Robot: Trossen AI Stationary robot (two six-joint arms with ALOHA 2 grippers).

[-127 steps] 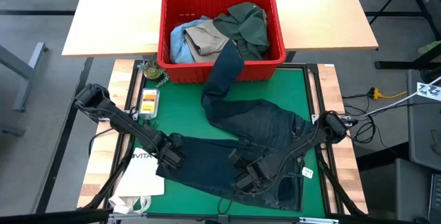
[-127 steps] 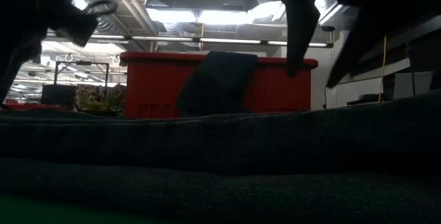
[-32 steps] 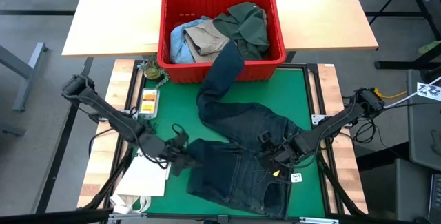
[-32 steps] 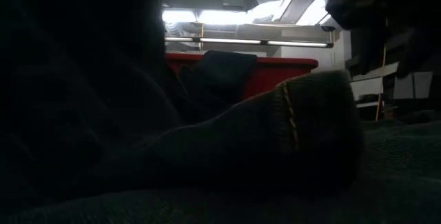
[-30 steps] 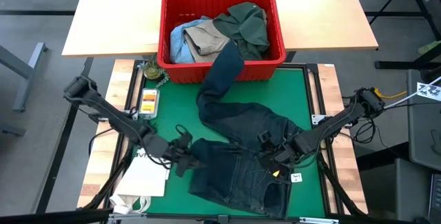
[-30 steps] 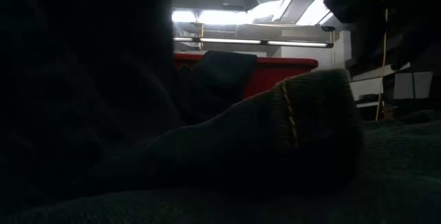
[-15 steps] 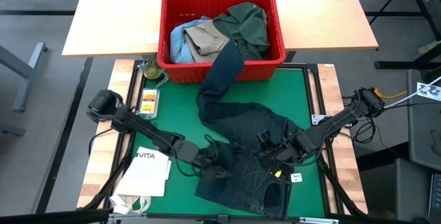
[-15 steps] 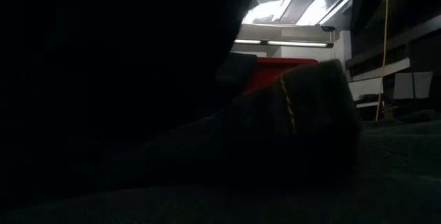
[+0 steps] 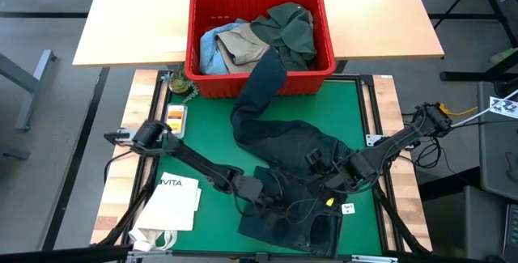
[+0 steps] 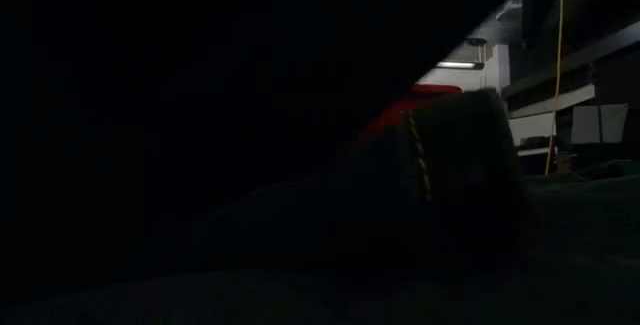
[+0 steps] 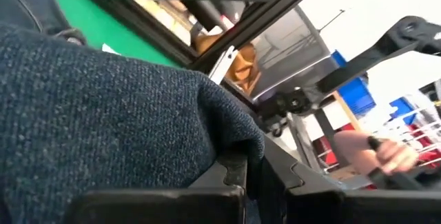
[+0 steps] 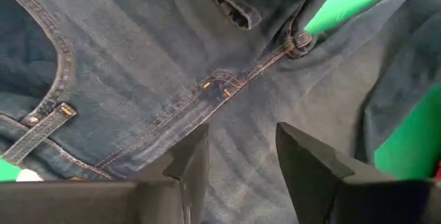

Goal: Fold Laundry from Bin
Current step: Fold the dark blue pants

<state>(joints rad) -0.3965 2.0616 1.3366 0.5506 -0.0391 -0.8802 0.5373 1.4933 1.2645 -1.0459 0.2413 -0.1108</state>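
The low view is almost wholly blocked by dark cloth. The trousers (image 9: pixel 283 174) lie bunched on the green mat (image 9: pixel 210 146), one leg trailing up over the rim of the red bin (image 9: pixel 261 81). The left gripper (image 9: pixel 257 193) has its fingers closed on a fold of them. The right gripper (image 9: pixel 328 180) hovers over the fabric, fingers apart. The mat's left side lies clear of the trousers. The white bag (image 9: pixel 171 202) reads "VITA".
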